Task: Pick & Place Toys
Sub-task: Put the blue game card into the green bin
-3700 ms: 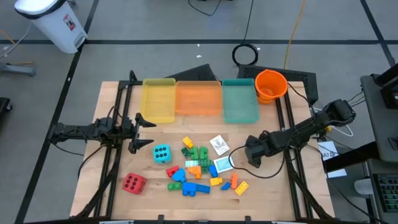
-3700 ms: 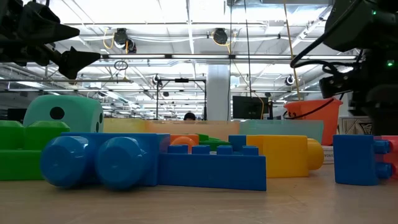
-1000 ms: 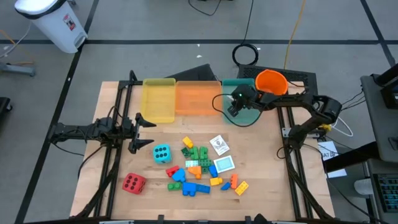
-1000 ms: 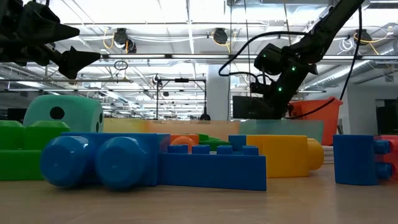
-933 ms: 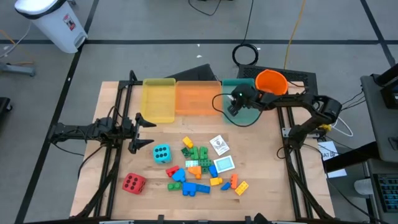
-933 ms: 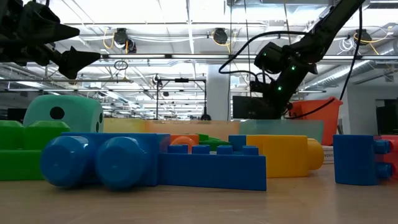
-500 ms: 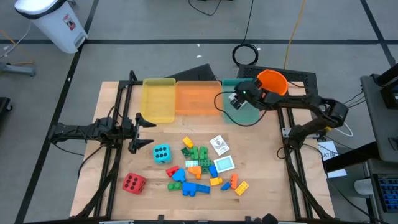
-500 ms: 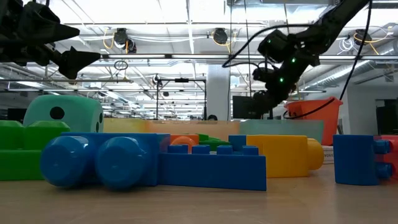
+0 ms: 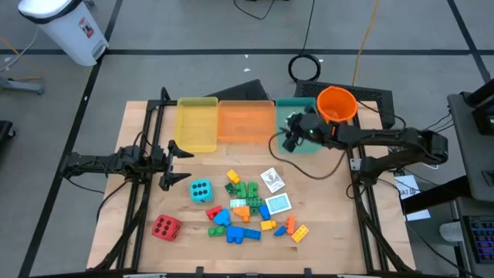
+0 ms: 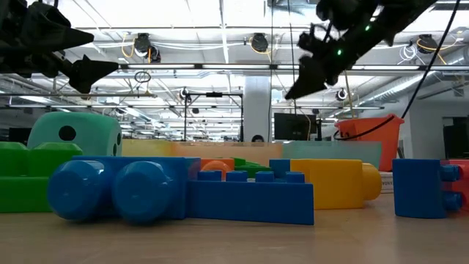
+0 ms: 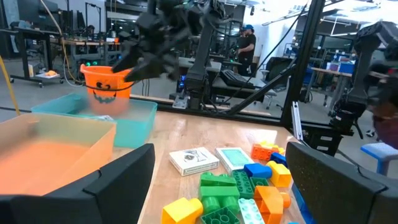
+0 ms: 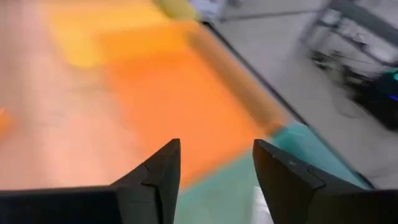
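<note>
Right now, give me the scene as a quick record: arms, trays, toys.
left gripper: parked at table's left, jaws open, empty
right gripper: above teal tray, jaws apart, nothing between them
trays: yellow tray, orange tray, teal tray in a row
orange bucket: beside teal tray
cyan die: left of brick pile
red die: front left

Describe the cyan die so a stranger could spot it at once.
Look at the toy pile on the wooden table, below the three trays. At the pile's left edge, beside the left gripper, sits the cyan die: a foam cube with black dots, far bigger than the bricks.
</note>
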